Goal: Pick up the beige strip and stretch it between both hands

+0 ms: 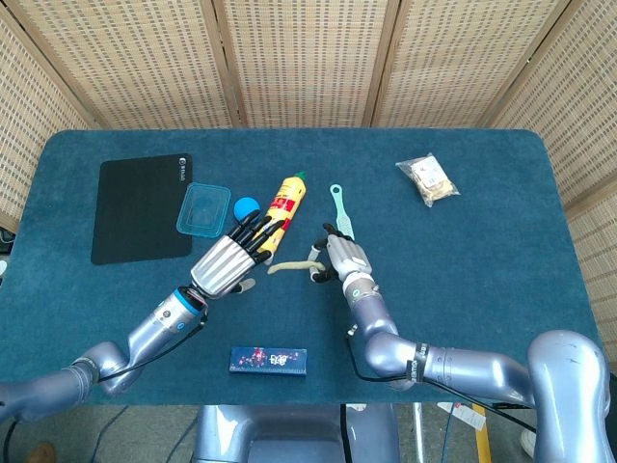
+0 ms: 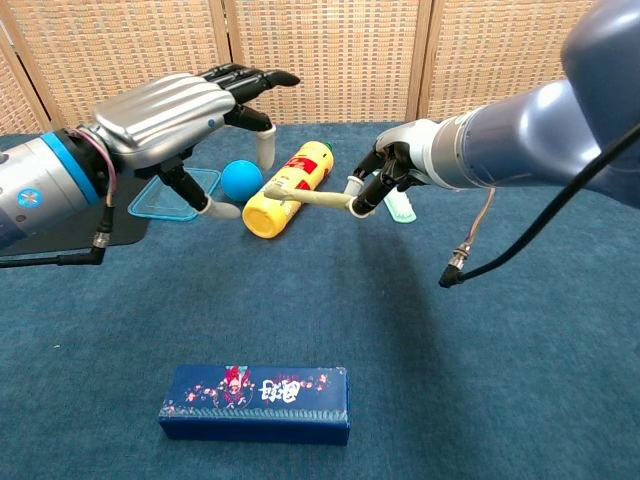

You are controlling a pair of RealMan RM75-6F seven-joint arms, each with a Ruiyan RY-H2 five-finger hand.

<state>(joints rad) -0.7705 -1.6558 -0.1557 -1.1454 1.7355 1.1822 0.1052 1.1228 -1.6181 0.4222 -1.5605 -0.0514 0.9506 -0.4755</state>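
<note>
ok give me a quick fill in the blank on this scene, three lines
1. The beige strip is held by the ____ hand.
2. The left hand is open, its fingers spread, and holds ____.
3. The blue ball lies between the clear tray and the ____ bottle.

Missing words: right; nothing; yellow

The room is evenly and brightly lit, seemingly from overhead, with colours clear in both views. Shadows are soft: a faint dark patch lies on the blue table (image 2: 480, 400) under the right arm (image 2: 540, 140) in the chest view, and a thin one hugs the dark blue box (image 2: 256, 402). The left hand (image 2: 185, 110) carries pale sheen on its silvery back. The head view is crisp throughout; the chest view bends slightly at its edges.
</note>
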